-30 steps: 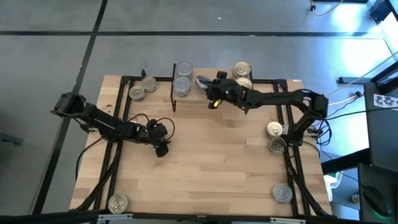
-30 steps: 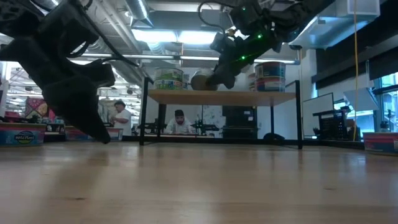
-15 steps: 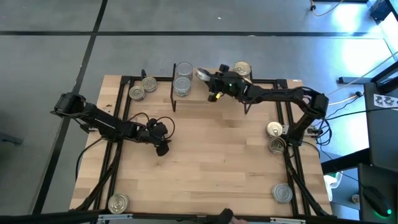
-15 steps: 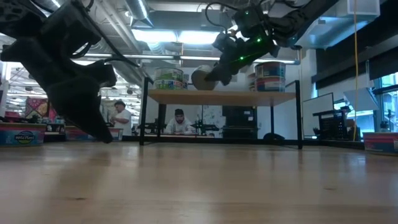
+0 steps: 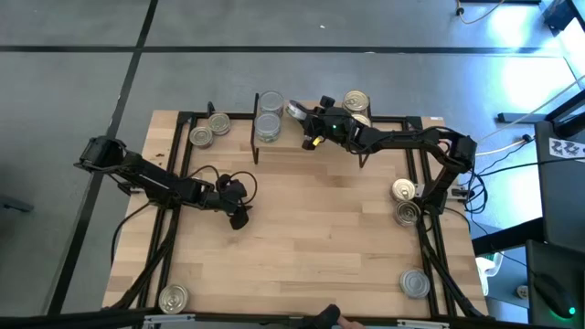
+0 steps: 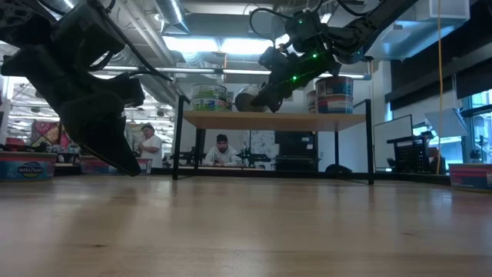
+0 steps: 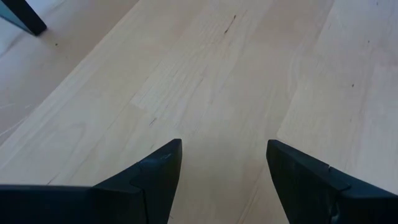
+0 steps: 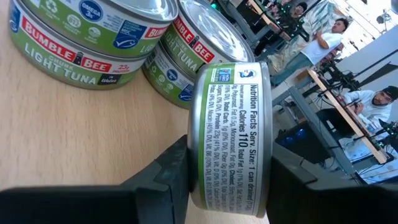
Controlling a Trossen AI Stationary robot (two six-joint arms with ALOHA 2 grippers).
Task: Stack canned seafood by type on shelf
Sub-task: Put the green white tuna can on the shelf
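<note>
Right gripper (image 5: 300, 111) clamps a tuna can (image 8: 231, 134) on edge, its fingers pressing the two flat faces and the green-and-white label wall turned toward the wrist camera. It holds the can just above the shelf (image 6: 273, 120), near the rear edge of the table (image 5: 320, 228) in the high view, between two groups of tins already on the board. On one side stand two silver-topped stacks of two cans (image 5: 269, 115) each; on the other, by the right arm's forearm, a gold-topped stack (image 5: 356, 102). The right wrist view shows the held can beside green-labelled light tuna tins (image 8: 93, 37) resting on the light wood.

Left gripper (image 5: 239, 216) hangs low over bare table wood at left of centre — fingers (image 7: 155, 174) spread apart, nothing between them.

Other tins lie off the shelf:
- two silver-topped cans (image 5: 209, 131) at the table's rear left;
- a pair (image 5: 406, 202) at the right edge, one gold-topped, one silver-topped;
- single cans at the front left corner (image 5: 174, 298) and front right corner (image 5: 416, 282).

Beyond the table, the low view shows two people (image 6: 221, 151) in the room — both under the shelf line.
</note>
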